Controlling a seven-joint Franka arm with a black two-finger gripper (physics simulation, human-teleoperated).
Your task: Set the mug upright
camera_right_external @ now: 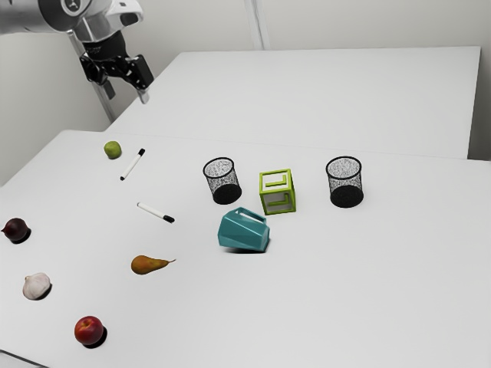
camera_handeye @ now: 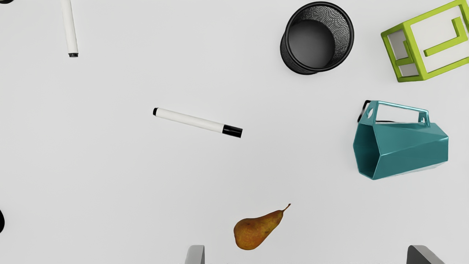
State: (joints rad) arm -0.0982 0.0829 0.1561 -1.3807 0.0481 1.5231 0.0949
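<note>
"What did the wrist view's edges cut off?"
"The end of one marker [camera_handeye: 69,29], and part of the green-framed block [camera_handeye: 439,44]. A dark sliver [camera_handeye: 1,220] and a dark scrap [camera_handeye: 5,0] were too cropped to name."
"And in the exterior view?"
"The arm [camera_right_external: 34,15] ran out of it, and so did the desk [camera_right_external: 345,307]."
"The mug [camera_right_external: 244,232]?"
"Its underside was hidden, pressed to the desk."
</note>
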